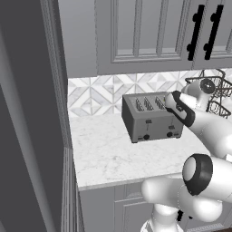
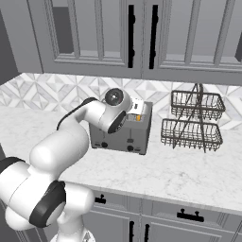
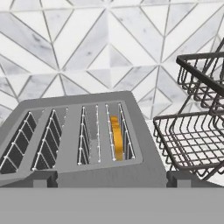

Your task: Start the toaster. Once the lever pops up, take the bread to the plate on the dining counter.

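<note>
Bread stood on edge in the toaster's rightmost slot, just below our gripper, whose jaws we held wide apart.

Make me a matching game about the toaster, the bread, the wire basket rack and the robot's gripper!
Things:
1. toaster
2. bread
3. wire basket rack
4. gripper

Descriptions:
A. orange-yellow, standing inside a slot
B. dark wire, two tiers, on the worktop beside the toaster
C. open, above the toaster's top
D. dark grey box with four slots on top

Pairs: 1-D, 2-A, 3-B, 4-C
</note>
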Tool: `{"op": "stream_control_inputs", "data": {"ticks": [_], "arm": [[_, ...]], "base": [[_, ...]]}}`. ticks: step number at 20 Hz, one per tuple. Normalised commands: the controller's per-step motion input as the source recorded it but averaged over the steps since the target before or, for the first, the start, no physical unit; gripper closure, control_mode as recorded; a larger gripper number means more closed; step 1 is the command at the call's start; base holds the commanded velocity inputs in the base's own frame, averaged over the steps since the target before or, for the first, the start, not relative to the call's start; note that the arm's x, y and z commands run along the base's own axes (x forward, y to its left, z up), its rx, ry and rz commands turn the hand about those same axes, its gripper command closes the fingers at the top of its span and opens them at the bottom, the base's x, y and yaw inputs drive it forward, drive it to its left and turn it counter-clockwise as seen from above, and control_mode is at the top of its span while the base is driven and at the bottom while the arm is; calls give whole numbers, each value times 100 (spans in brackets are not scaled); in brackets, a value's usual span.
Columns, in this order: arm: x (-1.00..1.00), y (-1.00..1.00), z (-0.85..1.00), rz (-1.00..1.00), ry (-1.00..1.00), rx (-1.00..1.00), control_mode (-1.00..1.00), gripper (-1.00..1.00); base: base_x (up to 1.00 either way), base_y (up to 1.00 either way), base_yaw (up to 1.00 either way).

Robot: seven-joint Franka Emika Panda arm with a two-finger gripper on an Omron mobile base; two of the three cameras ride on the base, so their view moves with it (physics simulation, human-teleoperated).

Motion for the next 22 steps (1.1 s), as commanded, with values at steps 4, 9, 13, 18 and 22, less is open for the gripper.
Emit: {"op": "stream_control_inputs", "data": {"ticks": [4,9,13,18,22], "arm": [[0,0,0,0,0,0,-100,-100],[0,0,0,0,0,0,-100,-100],[0,0,0,0,0,0,-100,-100],[0,0,0,0,0,0,-100,-100],[0,0,0,0,0,0,-100,-100]], "base": [[0,0,0],[0,0,0],[0,0,0],[0,0,0],[0,0,0]]}}
